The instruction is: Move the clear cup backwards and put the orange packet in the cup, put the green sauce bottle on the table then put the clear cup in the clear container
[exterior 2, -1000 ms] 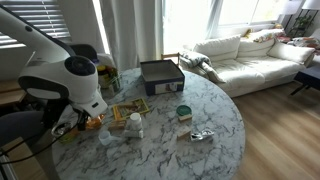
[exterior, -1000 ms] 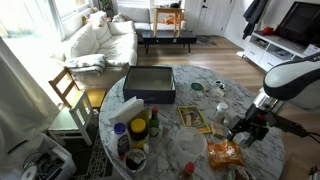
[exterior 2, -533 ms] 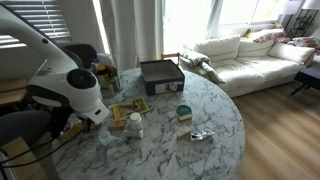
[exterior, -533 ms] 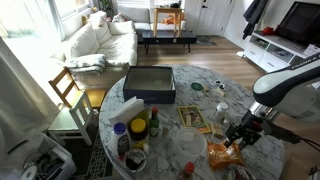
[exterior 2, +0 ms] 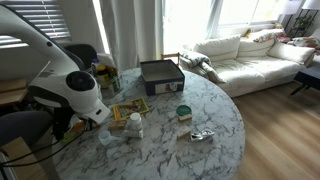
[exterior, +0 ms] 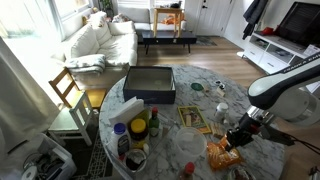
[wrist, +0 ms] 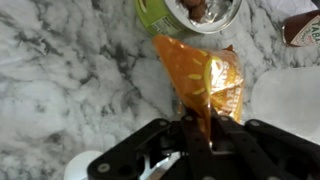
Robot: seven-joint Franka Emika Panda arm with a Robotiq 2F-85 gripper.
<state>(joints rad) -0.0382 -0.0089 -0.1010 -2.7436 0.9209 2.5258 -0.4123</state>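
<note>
Orange packet (wrist: 200,80) lies crinkled on the marble surface (wrist: 70,80). The end effector (wrist: 197,135) is almost closed, and its two fingers pinch the packet's nearest edge.

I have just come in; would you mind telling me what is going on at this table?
A robot arm is working over the marble table. Its gripper is pinched on one end of the orange packet, which appears to lie on the tabletop. The clear cup stands close beside the packet, and the packet is not yet in it.
</note>
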